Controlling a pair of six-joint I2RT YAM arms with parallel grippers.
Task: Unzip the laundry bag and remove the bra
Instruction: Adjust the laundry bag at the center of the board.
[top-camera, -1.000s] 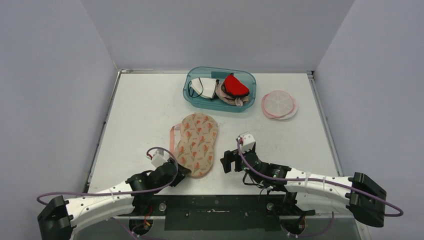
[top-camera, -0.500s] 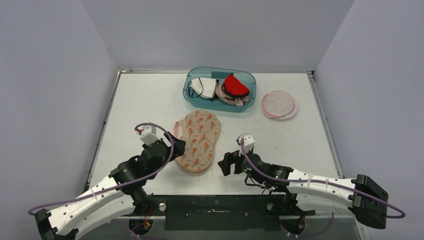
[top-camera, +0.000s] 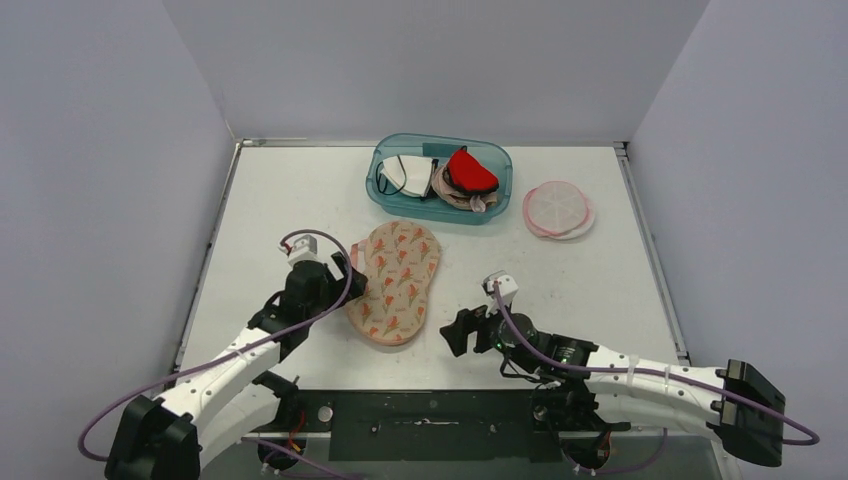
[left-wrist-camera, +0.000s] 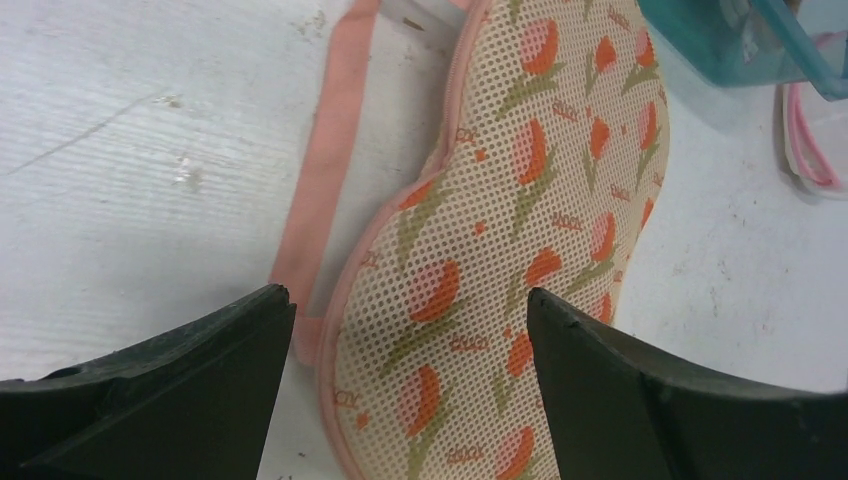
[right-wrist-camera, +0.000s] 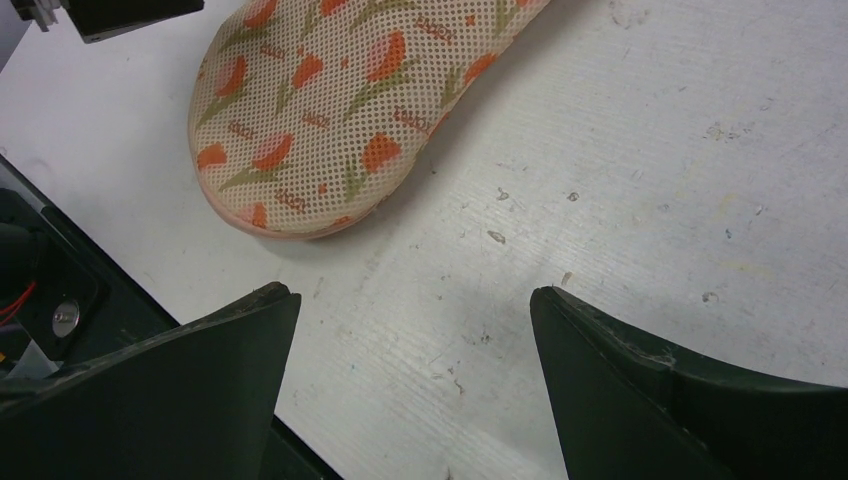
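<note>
The laundry bag lies shut on the surface, with its pink edge under the spread left tool. The right tool, also spread, is just beside it. The zip pull should be found and pinched first.

Laundry bag beige mesh, orange tulip print, pink trim.

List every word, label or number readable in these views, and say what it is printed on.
Laundry bag: small orange words repeated among the printed flowers, too small and blurred to read.
Teal bin: no text visible.
Table: no text visible.
</note>
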